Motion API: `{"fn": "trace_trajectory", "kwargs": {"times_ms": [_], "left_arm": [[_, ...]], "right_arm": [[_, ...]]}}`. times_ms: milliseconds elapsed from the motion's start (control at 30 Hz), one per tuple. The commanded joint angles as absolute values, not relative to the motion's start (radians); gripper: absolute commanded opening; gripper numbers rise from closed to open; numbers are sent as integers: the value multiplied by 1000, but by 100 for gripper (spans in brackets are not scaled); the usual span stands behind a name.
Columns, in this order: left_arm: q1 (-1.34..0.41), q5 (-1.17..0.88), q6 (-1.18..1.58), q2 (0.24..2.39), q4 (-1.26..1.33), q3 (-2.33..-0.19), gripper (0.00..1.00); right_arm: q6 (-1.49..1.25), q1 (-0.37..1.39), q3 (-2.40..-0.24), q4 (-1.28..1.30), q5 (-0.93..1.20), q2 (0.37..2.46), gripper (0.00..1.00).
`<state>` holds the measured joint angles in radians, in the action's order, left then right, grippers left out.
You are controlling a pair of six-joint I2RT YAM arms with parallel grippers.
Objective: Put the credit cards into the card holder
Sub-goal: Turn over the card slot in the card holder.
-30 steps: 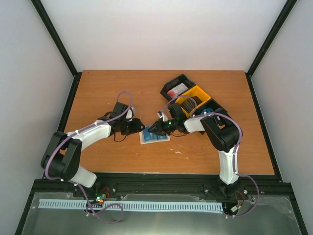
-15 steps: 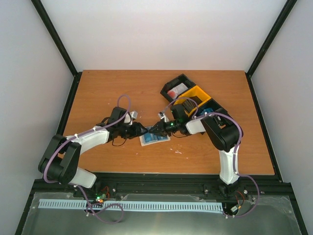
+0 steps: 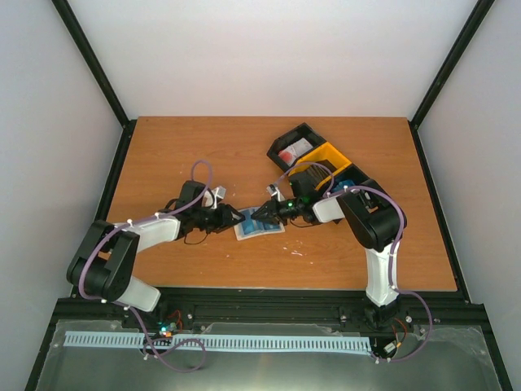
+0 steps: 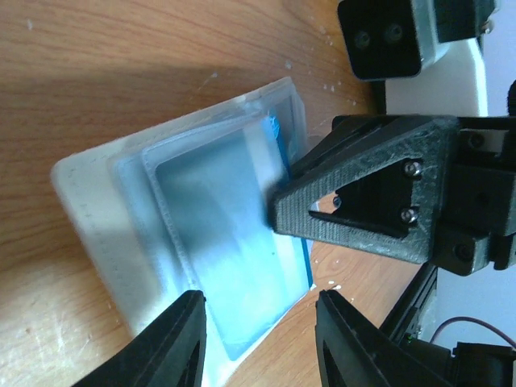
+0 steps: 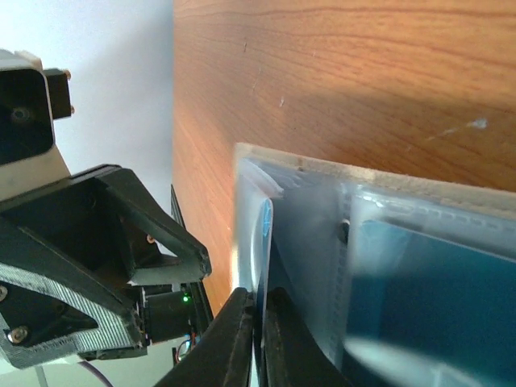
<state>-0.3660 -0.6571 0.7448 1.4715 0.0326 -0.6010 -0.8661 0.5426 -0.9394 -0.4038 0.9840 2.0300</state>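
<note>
room: I see table (image 3: pixel 179 155) stretching left; bins (image 3: pixel 324 156) back right.
card holder (image 3: pixel 260 230): open flat, blue card sleeved.
right gripper (image 5: pixel 260 321): pinches card holder's plastic edge.
left gripper (image 4: pixel 260 339): jaws apart astride holder's corner.

Your top camera hangs above and behind the bases, looking down and forward at the whole table (image 3: pixel 163 155) from far off. Your left wrist camera rides close behind the left gripper (image 4: pixel 260 322), facing the right gripper (image 4: pixel 282 201); your right wrist camera stares back, even closer. All 3 share the card holder (image 3: pixel 260 230).
</note>
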Motion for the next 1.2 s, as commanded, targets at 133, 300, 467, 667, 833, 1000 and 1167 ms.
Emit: {"fn": "trace_trajectory", "kwargs": {"times_ms": [133, 300, 467, 667, 833, 1000, 1167], "left_arm": [[-325, -723, 797, 1504, 160, -586, 39], [-317, -740, 803, 1519, 183, -580, 39], [-313, -771, 800, 1541, 202, -588, 40], [-302, -799, 818, 1565, 235, -588, 40], [-301, -827, 838, 1572, 284, -586, 34], [-301, -847, 844, 1573, 305, -587, 26], [-300, -841, 851, 1563, 318, -574, 25]], "right_arm": [[-900, 533, -924, -468, 1011, 2016, 3], [-963, 525, -910, -554, 1029, 2024, 3], [-1073, 525, -887, -695, 1067, 2036, 3], [-1109, 524, -875, -753, 1083, 2044, 3], [-1109, 524, -864, -754, 1086, 2043, 3], [-1107, 524, -861, -757, 1088, 2043, 3], [-1102, 525, -858, -757, 1089, 2046, 4]]}}
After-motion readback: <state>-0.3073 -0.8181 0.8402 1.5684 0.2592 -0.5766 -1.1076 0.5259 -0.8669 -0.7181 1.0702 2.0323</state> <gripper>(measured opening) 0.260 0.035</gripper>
